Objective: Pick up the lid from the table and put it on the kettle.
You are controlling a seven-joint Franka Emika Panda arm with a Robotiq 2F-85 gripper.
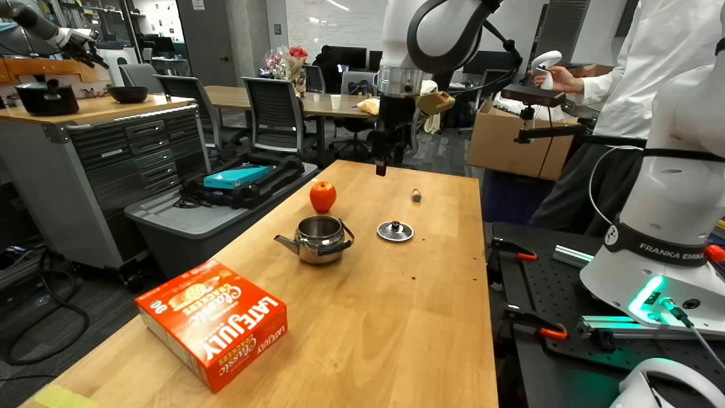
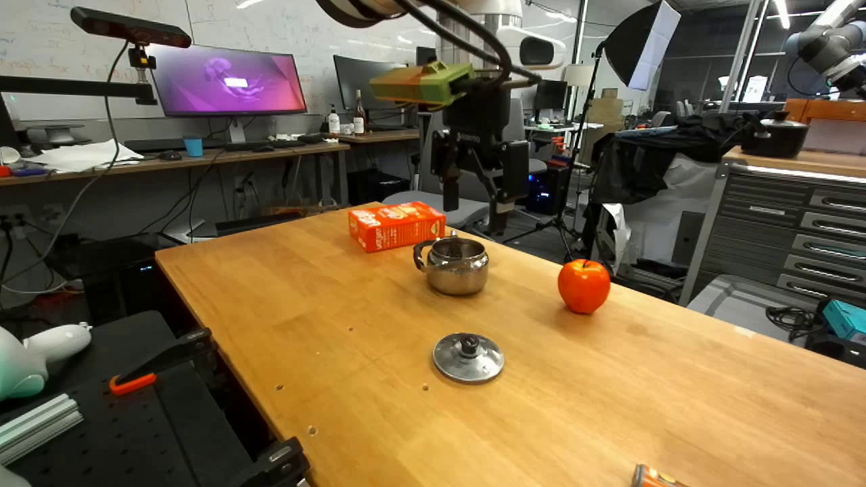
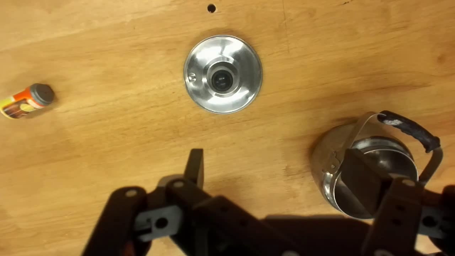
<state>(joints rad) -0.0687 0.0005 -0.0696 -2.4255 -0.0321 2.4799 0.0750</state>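
Observation:
The lid (image 1: 395, 233) is a round silvery disc with a dark knob. It lies flat on the table, knob up, and also shows in an exterior view (image 2: 467, 365) and the wrist view (image 3: 245, 74). The kettle (image 1: 317, 251) stands upright and uncovered, its handle folded to one side; it also shows in an exterior view (image 2: 457, 274) and the wrist view (image 3: 325, 153). My gripper (image 3: 276, 160) is open and empty, raised well above the table in both exterior views (image 1: 388, 161) (image 2: 475, 210). In the wrist view one finger hides part of the kettle; the lid lies ahead of the fingers.
A red apple (image 1: 323, 197) stands near the kettle. A red-orange cracker box (image 1: 215, 320) lies beyond it, on the spout side. A small orange cylinder with a grey cap (image 3: 28, 100) lies on its side. Clamps (image 1: 535, 323) sit beside the table edge near the robot base.

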